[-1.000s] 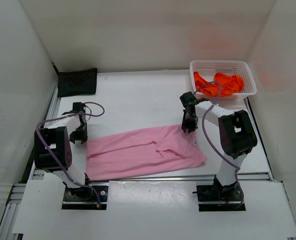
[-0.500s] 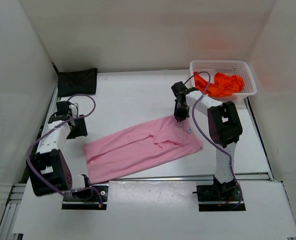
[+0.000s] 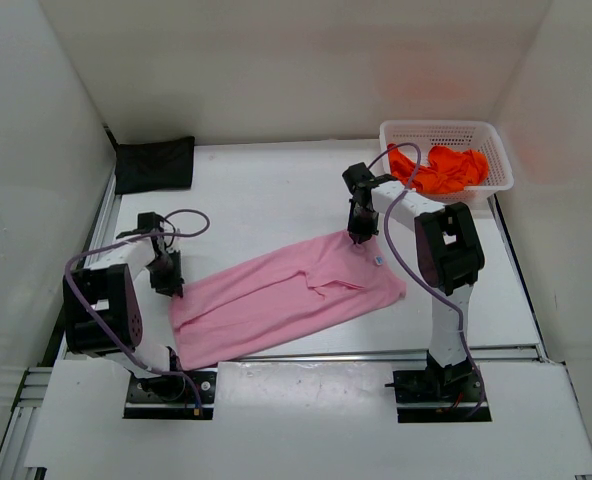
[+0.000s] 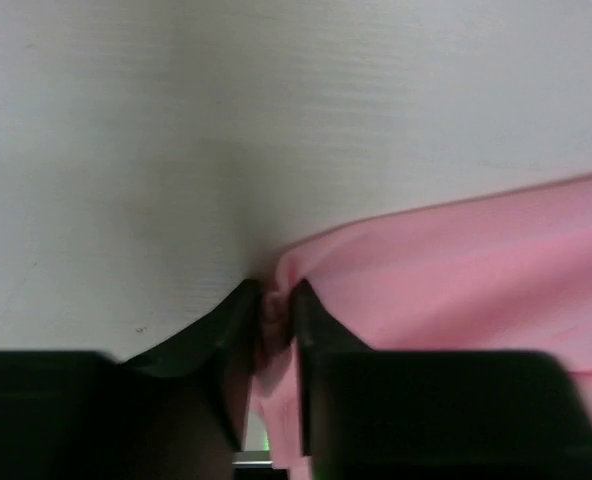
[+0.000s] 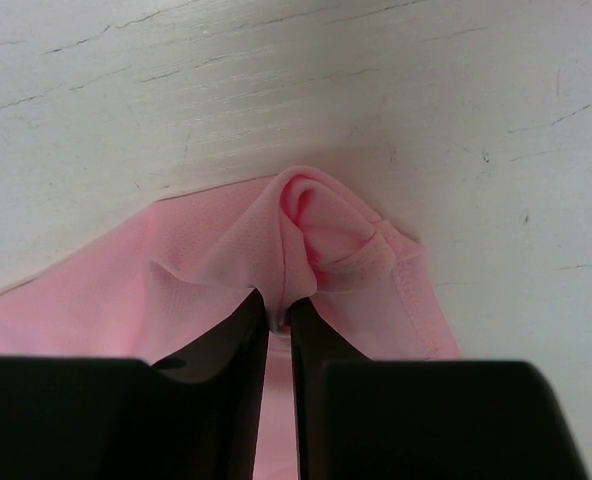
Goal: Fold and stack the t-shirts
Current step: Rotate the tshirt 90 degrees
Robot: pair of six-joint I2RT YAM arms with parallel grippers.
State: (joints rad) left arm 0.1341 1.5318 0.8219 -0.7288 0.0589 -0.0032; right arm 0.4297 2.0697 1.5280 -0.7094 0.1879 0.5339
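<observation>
**Both hands pinching the pink shirt**

I see the pink t-shirt (image 3: 286, 295) stretched slantwise across the tabletop (image 3: 256, 200). My left hand (image 4: 273, 305) is clenched on its left end. My right hand (image 5: 279, 308) pinches a bunched fold at its far right edge. A small white tag (image 3: 379, 262) near there is too small to read. The orange-red t-shirt (image 3: 441, 170) sits in the white basket (image 3: 486, 135). The black t-shirt (image 3: 154, 163) lies at the far-left corner.

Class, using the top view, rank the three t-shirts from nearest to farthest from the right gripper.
1. The pink t-shirt, table centre, pinched by the right gripper.
2. The orange-red t-shirt, in the white basket, far right.
3. The black t-shirt, far left corner.
</observation>
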